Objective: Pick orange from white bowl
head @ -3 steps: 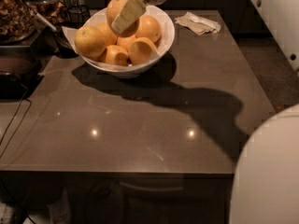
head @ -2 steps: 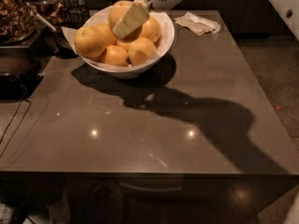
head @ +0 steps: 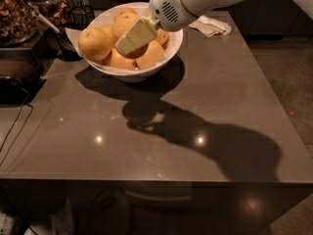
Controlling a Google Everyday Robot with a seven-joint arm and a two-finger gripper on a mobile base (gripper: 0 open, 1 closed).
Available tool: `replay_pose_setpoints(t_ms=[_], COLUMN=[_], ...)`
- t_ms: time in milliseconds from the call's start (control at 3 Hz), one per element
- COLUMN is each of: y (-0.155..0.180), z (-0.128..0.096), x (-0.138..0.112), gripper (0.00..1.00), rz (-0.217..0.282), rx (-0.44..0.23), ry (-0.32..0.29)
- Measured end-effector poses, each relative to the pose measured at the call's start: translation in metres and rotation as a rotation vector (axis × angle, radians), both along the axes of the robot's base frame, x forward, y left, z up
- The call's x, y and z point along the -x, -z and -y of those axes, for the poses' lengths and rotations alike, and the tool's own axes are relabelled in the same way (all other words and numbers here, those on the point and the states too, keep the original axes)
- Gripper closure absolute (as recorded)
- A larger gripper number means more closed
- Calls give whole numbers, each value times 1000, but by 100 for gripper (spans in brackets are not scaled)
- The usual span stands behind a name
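Currently a heap of oranges (head: pixel 94 43) fills the white bowl (head: pixel 161 65), which stands on the far left part of the table (head: pixel 230 102), near its back edge. At least six fruits show: a big one against the left wall, two stacked toward the back, and a few along the front and right side. A white paper lining (head: pixel 73 33) sticks up past the rim on the left.

The gripper (head: pixel 129 40) hangs over the middle of the bowl, tilted down and to the left. Its pale, flat end lies across the central oranges and hides part of them. Whether it touches the fruit, or is clenched on any of it, cannot be told from this angle. Behind it, the thick white arm (head: pixel 195 1) runs up to the top right corner.

A dark shadow (head: pixel 205 136) of arm and gripper spreads over the glossy grey-brown tabletop, from under the bowl toward the near right corner. Small bright light spots reflect on the surface.

A crumpled napkin (head: pixel 210 26) lies near the back edge, to the right of the bowl and apart from it, partly behind the arm. To the left of the table stands a container (head: pixel 14 13) filled with something brown and lumpy, with dark objects beside it. A thin black cable (head: pixel 14 126) trails down the left edge.
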State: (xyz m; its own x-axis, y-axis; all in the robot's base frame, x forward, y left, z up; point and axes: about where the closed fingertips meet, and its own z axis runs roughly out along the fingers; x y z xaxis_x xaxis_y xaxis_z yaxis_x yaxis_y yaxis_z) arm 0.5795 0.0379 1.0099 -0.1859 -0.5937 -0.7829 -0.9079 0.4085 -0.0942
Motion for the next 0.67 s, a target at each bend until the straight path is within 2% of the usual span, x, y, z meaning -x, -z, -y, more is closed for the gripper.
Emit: replay_pose_setpoints(t_ms=[333, 667], y=[-7, -6], z=[-2, -3], x=[44, 45], gripper=[100, 100], rz=[38, 38], rx=[-9, -8], ry=[52, 52])
